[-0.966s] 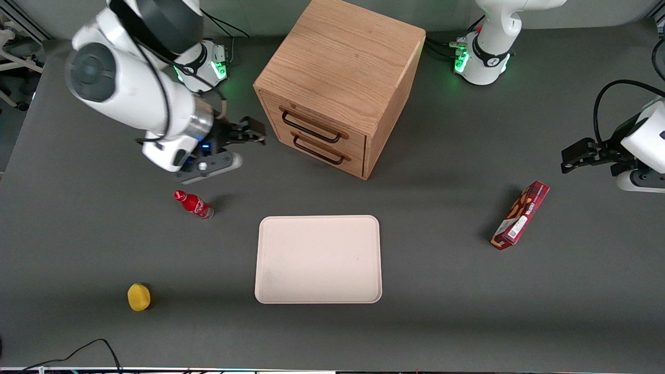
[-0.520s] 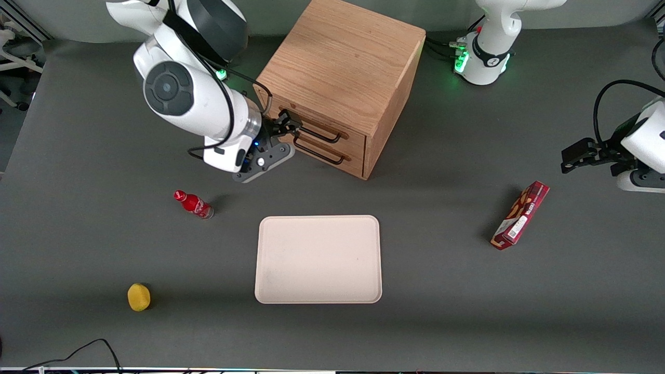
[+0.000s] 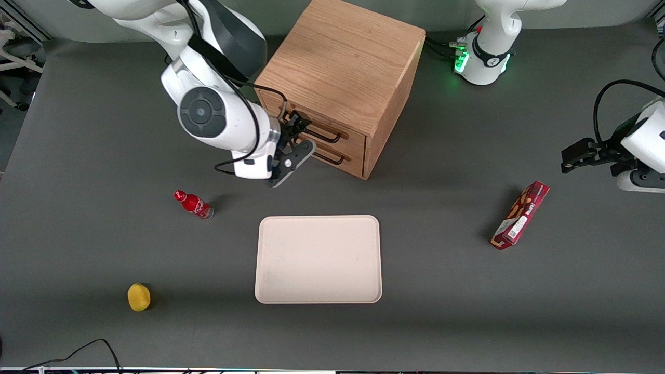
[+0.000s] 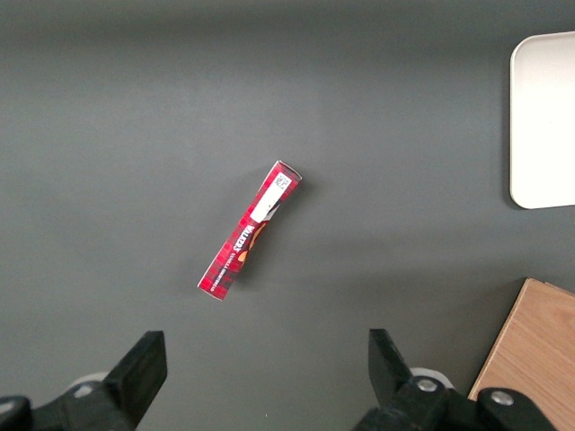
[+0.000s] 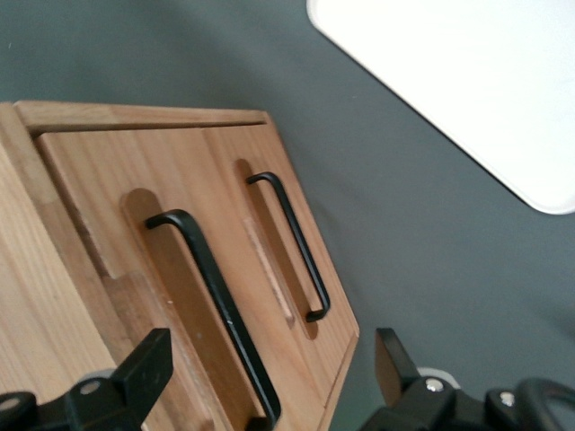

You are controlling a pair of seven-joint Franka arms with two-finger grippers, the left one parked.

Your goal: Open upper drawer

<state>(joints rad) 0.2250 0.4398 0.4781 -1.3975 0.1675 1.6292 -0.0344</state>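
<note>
Drawer (image 3: pixel 317 127) at the top of the wooden box (image 3: pixel 343 62) is sitting shut, and its long black handle (image 5: pixel 216 310) is lying right in front of the pincer (image 3: pixel 297 124), which is waiting open, fingers either side of it.

red snack box (image 4: pixel 249 231) with illegible white lettering, red bottle (image 3: pixel 194 204) label unreadable, gripper (image 3: pixel 297 126) unmarked

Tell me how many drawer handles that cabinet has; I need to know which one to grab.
2, both black bars on the cabinet front. The upper handle is on the upper drawer, with the open gripper right at it. The lower handle sits just beneath. No others show.
</note>
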